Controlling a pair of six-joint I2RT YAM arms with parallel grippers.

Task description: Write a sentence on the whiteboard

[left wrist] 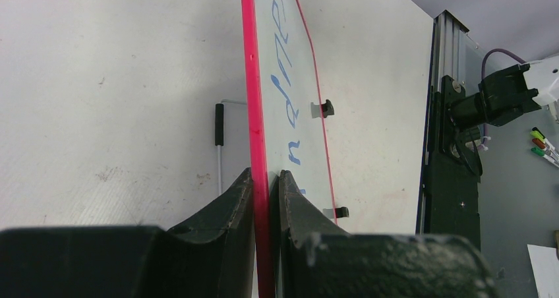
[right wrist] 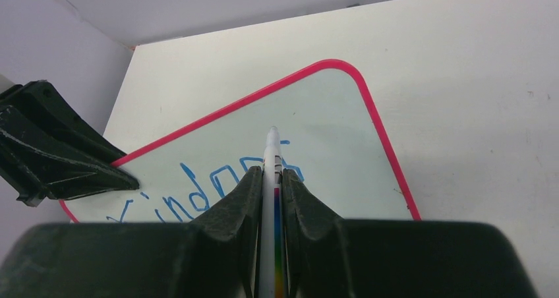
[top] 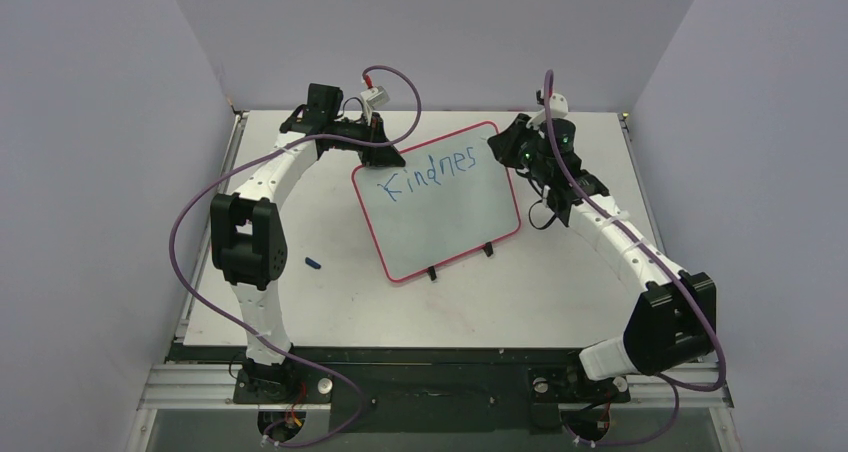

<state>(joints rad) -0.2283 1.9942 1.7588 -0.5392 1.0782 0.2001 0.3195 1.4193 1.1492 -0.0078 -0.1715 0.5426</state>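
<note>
The whiteboard (top: 440, 202) is pinched at its far-left corner by my left end effector (left wrist: 265, 179). Both fingers are pressed together on the thin red rim, one on each face of the board. My right end effector (right wrist: 271, 173) is clamped on a white marker (right wrist: 271, 146) with a rainbow stripe down its barrel. The barrel runs straight out between the fingers. Its tip sits over the board's upper right area, just at the last blue letter. I cannot tell from my views whether the tip actually touches the surface.

Moving outward, the sentence (top: 430, 175) is one line of blue handwriting along the board's far edge, reading "Kindnes". The rest of the white surface below it is bare. Two small black clips (top: 432, 272) sit on the near edge.

The board rests mid-tabletop (top: 560, 292), turned at an angle, between the two arms. A small blue cap (top: 313, 264) lies near the left arm, well apart from the board.
</note>
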